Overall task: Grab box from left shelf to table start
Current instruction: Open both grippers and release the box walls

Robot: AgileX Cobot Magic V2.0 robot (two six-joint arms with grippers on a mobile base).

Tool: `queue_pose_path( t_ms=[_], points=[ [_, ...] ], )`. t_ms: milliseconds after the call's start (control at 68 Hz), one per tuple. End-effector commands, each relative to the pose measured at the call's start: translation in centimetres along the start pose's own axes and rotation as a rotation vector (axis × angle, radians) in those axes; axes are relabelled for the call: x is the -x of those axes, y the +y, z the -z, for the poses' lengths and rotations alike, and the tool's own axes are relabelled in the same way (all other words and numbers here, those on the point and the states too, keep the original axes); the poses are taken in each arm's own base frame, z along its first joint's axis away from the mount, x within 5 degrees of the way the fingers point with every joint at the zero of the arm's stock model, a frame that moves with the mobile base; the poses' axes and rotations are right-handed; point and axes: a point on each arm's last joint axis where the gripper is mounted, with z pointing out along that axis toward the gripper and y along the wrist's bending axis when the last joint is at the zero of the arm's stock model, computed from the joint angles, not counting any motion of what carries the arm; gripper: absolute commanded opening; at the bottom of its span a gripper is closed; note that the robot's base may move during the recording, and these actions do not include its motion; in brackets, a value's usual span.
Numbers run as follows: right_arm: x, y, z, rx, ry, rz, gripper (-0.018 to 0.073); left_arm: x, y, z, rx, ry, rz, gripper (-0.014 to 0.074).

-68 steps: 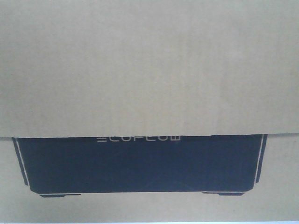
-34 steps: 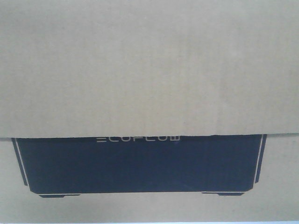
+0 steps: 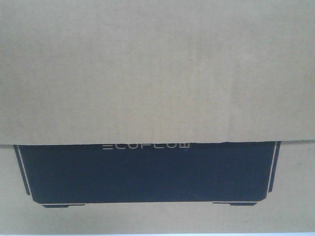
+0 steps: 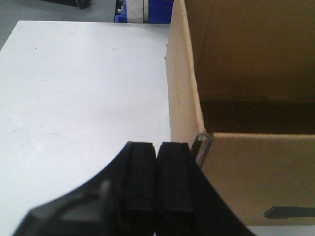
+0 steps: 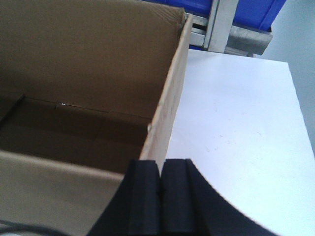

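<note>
The brown cardboard box (image 3: 157, 73) with its black ECOFLOW panel (image 3: 147, 172) fills the front view. It stands open-topped on the white table (image 4: 74, 88). In the left wrist view my left gripper (image 4: 157, 145) is shut and empty, just outside the box's (image 4: 246, 172) left wall near its front corner. In the right wrist view my right gripper (image 5: 161, 161) is shut, its tips at the near end of the box's (image 5: 88, 59) right wall, over the table (image 5: 236, 123). The left shelf's silver rail (image 5: 236, 37) shows beyond the table.
Blue bins (image 5: 246, 10) sit behind the shelf rail and also show past the table's far edge in the left wrist view (image 4: 147, 10). A grey floor lies beyond the table. Clear tape (image 4: 202, 145) sticks out at the box's front left corner.
</note>
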Motion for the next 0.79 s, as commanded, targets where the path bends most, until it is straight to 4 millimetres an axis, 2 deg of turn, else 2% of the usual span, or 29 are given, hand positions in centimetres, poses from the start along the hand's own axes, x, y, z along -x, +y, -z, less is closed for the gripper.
queue_pose_path(
  t_ms=[0,74,177,280,383,780],
  points=[
    [-0.6,0.0,1.3,-0.03,-0.167,0.009,0.0057,-0.7,0.0,0.5,-0.013,-0.148,0.006,-0.0092],
    [-2.5,0.1,1.8,-0.034,-0.207,0.011,0.0057,-3.0,0.1,0.3,-0.014,-0.173,0.005,-0.0092],
    [-4.3,0.1,2.2,-0.038,-0.254,0.013,0.0057,-5.1,0.2,0.3,-0.017,-0.221,0.006,-0.0092],
    [-5.3,0.2,2.7,-0.044,-0.313,0.016,0.0057,-6.4,0.2,0.5,-0.019,-0.273,0.006,-0.0092],
    [-5.5,0.2,3.1,-0.046,-0.349,0.018,0.0057,-7.0,0.3,0.6,-0.017,-0.293,0.003,-0.0092],
    [-5.5,0.2,3.1,-0.047,-0.351,0.018,0.0057,-7.0,0.2,0.7,-0.023,-0.293,0.009,-0.0092]
  ],
)
